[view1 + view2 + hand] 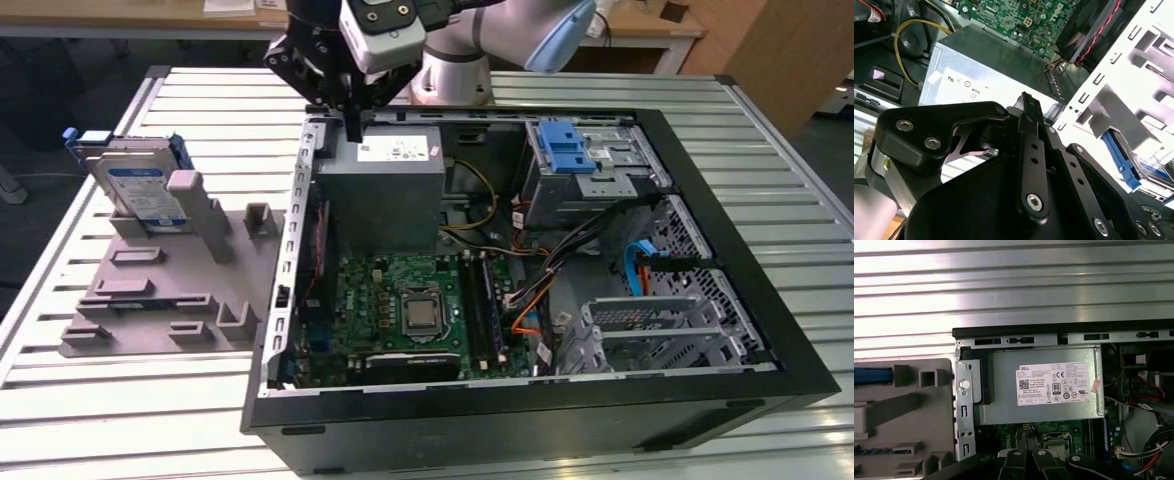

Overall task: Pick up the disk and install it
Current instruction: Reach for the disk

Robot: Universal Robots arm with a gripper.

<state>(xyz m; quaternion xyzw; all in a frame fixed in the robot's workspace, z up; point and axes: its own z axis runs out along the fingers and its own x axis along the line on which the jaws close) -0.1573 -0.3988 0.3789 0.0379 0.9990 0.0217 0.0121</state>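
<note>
On the grey holder (pixel 147 290), upright: silver disk (pixel 138 190), white-and-blue label, blue frame; pincer (pixel 355 130) narrow, empty.

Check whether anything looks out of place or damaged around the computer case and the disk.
Nothing stands out. The disk stands upright in the grey holder at the exterior view's left, and the gripper hangs over the power supply in the open case.
</note>
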